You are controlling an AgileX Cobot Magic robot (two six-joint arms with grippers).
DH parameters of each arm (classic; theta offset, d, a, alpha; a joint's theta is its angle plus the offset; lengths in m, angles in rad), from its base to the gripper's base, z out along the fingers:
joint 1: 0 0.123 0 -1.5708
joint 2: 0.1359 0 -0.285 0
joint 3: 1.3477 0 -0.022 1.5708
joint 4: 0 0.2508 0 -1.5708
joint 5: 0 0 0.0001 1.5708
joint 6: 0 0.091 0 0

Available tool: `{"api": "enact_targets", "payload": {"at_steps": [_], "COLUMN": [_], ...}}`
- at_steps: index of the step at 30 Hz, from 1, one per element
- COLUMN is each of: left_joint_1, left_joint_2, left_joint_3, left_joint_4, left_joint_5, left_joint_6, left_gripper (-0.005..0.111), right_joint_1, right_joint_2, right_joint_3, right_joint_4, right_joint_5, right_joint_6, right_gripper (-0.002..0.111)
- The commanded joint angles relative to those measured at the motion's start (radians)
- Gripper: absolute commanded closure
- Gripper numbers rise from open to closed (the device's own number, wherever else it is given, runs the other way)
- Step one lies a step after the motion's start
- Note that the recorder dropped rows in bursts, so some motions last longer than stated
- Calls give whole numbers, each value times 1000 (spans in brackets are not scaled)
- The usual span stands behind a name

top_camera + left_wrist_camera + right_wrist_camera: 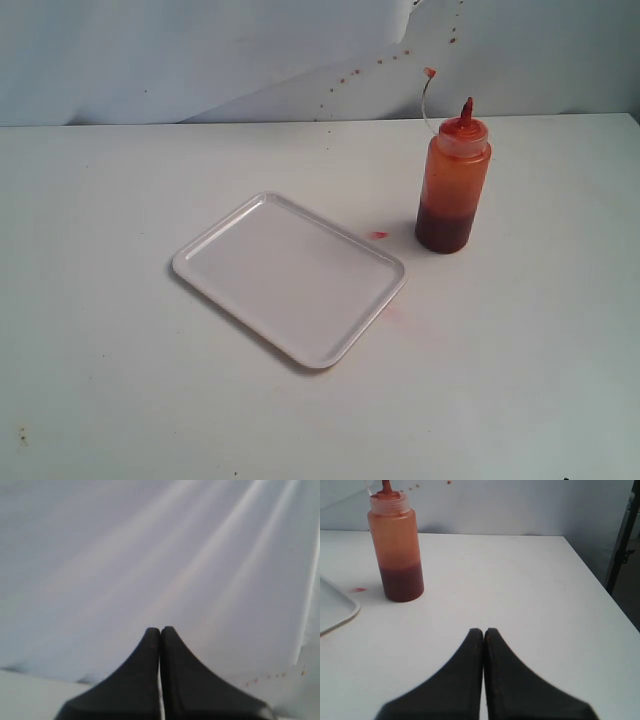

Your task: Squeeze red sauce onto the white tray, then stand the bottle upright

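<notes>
1. Left claw (160,630): the black fingers are pressed tip to tip and nothing is held. A creased pale sheet (150,555) is faced.
2. Right claw (484,630): the black fingers are likewise shut together and empty, and are held over the white desk (530,590).
3. Flat rectangular white plastic tray (290,275): it has a low raised rim and rounded corners. It is laid flat on the desk at a slant, left of centre in the exterior view.
4. Faint pink stain (391,312): it is found on the desk just beside the tray's right-hand edge.
5. Small red smear (379,235): it is found on the desk between the tray and item 6, touching neither.
6. Translucent orange-red cylindrical plastic squeeze bottle (453,185): it is stood upright on the desk, right of the tray and apart from it. A darker red layer (445,228) is seen at its base. The red pointed nozzle (466,110) is uncovered, and the small cap (430,71) is carried on its tether above and to the left.
7. Red-brown specks (345,78): these are scattered on the pale sheet behind the desk.
</notes>
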State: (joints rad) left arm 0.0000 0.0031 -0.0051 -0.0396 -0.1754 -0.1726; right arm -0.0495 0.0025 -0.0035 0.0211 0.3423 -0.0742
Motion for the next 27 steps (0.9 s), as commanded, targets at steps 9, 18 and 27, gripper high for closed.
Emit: {"api": "enact_targets", "payload": {"at_steps": [9, 18, 27], "left_joint_1": [2, 0, 0], "left_joint_2": [145, 795, 1486], "left_joint_3": [5, -168, -625], "left_joint_4": [340, 530, 1093], "left_joint_5": [-565, -856, -1021], "left_joint_6": [-403, -512, -616], "left_gripper": [105, 105, 105], "right_joint_1": [3, 3, 3], "right_joint_2": [-2, -2, -2], "right_joint_3": [3, 3, 3], "right_joint_4": [-9, -9, -9], "right_joint_5": [-1, -1, -1], "right_joint_6": [0, 0, 0], "right_gripper": [108, 108, 108]}}
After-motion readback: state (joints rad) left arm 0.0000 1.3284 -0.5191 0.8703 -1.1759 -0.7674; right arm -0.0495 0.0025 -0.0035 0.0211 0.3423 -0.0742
